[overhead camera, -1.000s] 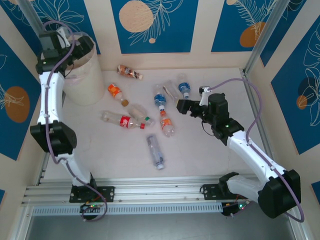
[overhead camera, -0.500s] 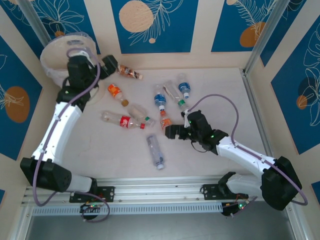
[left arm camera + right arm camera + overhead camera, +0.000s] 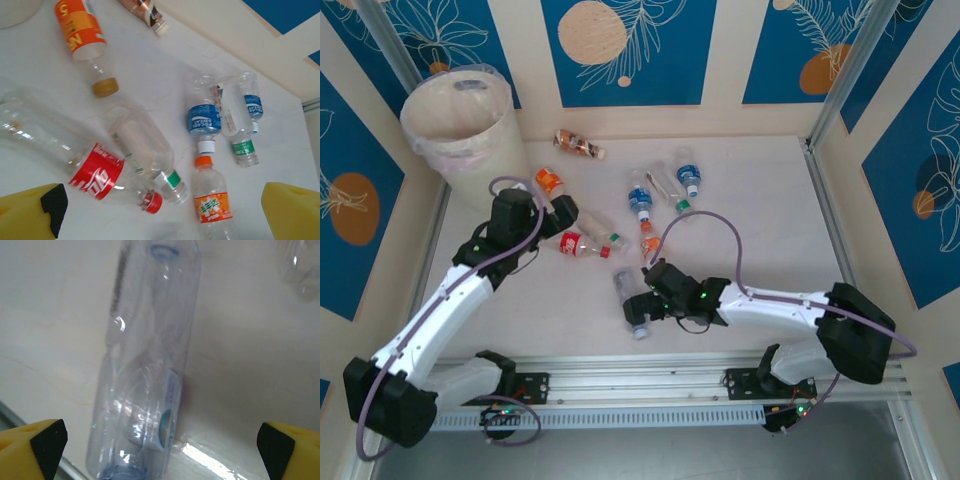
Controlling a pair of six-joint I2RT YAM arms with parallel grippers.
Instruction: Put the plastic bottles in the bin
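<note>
The bin [image 3: 455, 120] stands at the back left corner, lined with a thin bag. Several plastic bottles lie on the table. High over the red-label bottle [image 3: 575, 243] [image 3: 97, 170] and the clear green-band bottle [image 3: 150, 150] hovers my left gripper [image 3: 563, 213] [image 3: 160, 220], open and holding nothing. An orange-label bottle [image 3: 212, 202] lies just right of them. My right gripper [image 3: 636, 303] [image 3: 160, 450] is open over a clear blue-capped bottle [image 3: 632, 305] [image 3: 145, 370]. That bottle lies lengthwise between the yellow fingers [image 3: 35, 447], left of centre.
Further bottles lie behind: an orange one [image 3: 550, 182] [image 3: 80, 30], a brown-label one [image 3: 578, 145], and blue- and green-label ones [image 3: 204, 117] [image 3: 242, 130]. A metal rail [image 3: 640, 370] runs along the table's front edge, close to the clear bottle. Walls close in the table's sides and back.
My left arm swung from the bin down to above the red-label bottle. My right arm dropped forward and left, from mid-table to the clear bottle near the front edge. Both grippers stayed open.
</note>
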